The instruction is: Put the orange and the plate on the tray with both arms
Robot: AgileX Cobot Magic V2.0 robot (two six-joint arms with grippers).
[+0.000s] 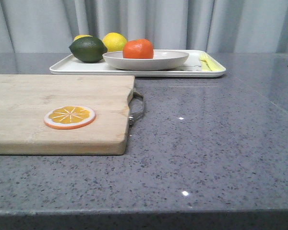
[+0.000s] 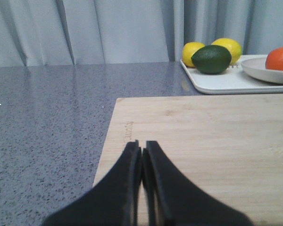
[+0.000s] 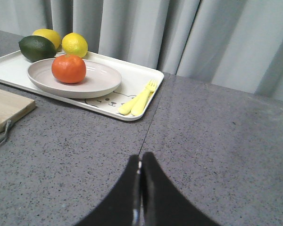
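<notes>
You see the orange (image 1: 138, 49) sitting in the plate (image 1: 173, 60), and the plate resting on the tray (image 1: 62, 68) at the far side of the grey speckled surface (image 1: 206, 143). Behind the plate on the tray's left part lie a dark green avocado (image 1: 88, 49) and two lemons (image 1: 114, 41), the avocado just beside the plate rim. At the tray's right end you find a pale yellow fork (image 3: 140, 98) with a second yellow utensil lying against it. Nearer to you, a wooden cutting board (image 1: 57, 129) with a metal handle (image 1: 138, 108) lies on the left part of the surface, carrying a flat orange slice (image 1: 69, 117). Your left tool (image 2: 141, 148) hangs over the cutting board with its fingers pressed together, holding nothing. Your right tool (image 3: 140, 162) hangs over bare surface well short of the tray, its fingers likewise closed and empty.
</notes>
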